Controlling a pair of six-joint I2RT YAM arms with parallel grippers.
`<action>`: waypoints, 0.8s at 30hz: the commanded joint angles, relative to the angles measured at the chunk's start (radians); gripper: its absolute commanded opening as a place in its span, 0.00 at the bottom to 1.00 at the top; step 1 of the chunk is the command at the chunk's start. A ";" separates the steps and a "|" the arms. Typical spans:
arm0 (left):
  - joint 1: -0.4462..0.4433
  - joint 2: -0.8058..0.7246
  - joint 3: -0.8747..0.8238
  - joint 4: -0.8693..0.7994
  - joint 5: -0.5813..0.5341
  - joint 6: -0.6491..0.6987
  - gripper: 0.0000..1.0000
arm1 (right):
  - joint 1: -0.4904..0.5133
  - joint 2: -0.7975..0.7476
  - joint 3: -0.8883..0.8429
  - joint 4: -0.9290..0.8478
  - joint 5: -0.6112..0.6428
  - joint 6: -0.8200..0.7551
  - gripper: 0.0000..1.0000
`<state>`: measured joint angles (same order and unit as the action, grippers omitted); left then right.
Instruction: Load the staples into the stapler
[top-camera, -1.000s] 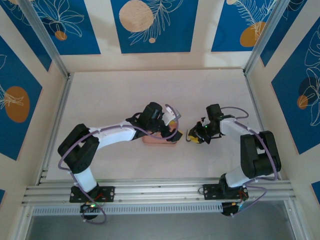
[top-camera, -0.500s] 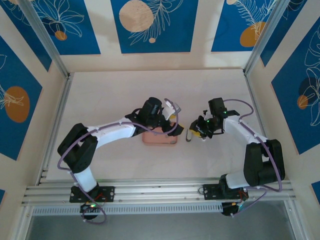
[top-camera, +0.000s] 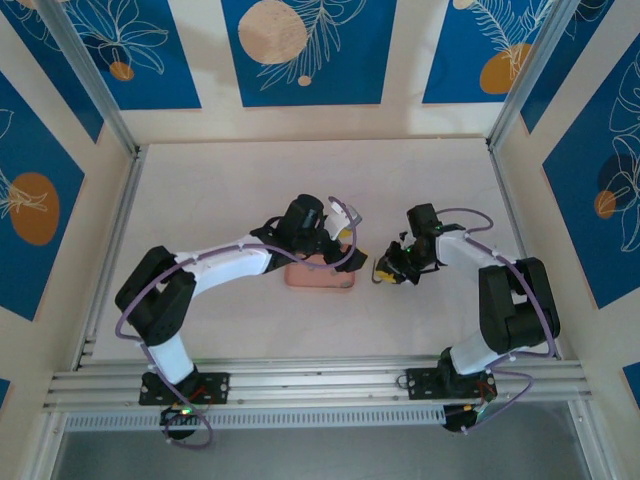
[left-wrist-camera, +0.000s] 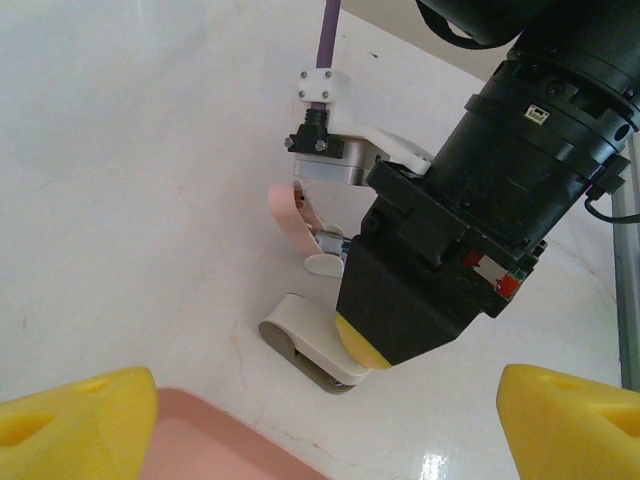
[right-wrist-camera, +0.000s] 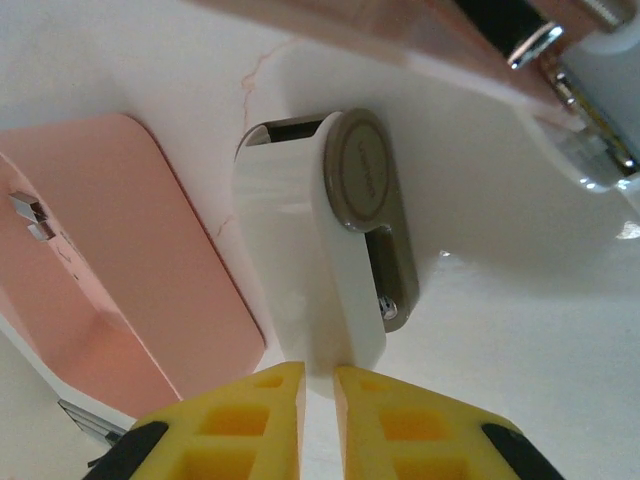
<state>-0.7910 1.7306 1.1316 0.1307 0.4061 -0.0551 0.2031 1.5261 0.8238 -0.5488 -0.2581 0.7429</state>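
The right arm has drawn its elbow in since a moment ago. Its end effector (right-wrist-camera: 318, 392) has pinched nearly closed on nothing, tips just short of the stapler (right-wrist-camera: 320, 250), probably to nudge or steady it. The left end effector (left-wrist-camera: 320, 425) hangs wide open and empty at the edge of the pink tray (right-wrist-camera: 110, 260). The stapler lies on the desk (top-camera: 250, 180) just beside that tray. The staples (right-wrist-camera: 28, 212), tiny grey strips, sit in the tray, partly cut off, so I can't count them.

A pale tabletop (top-camera: 300, 180); cream walls (top-camera: 403, 60) bearing blue leaf-patterned panels (top-camera: 340, 60); aluminium framing (top-camera: 320, 378).
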 joint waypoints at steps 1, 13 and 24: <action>0.010 0.026 0.044 -0.008 0.006 -0.015 0.88 | 0.003 0.013 -0.034 -0.017 0.042 0.008 0.17; 0.012 0.162 0.228 -0.059 0.039 -0.124 0.88 | -0.088 -0.229 0.033 -0.061 -0.051 -0.047 0.36; 0.006 0.398 0.438 -0.016 0.102 -0.266 0.87 | -0.484 -0.358 -0.142 -0.107 -0.356 -0.148 0.39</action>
<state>-0.7891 2.0758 1.5070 0.0956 0.4564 -0.2607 -0.2550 1.1755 0.7071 -0.6025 -0.4858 0.6468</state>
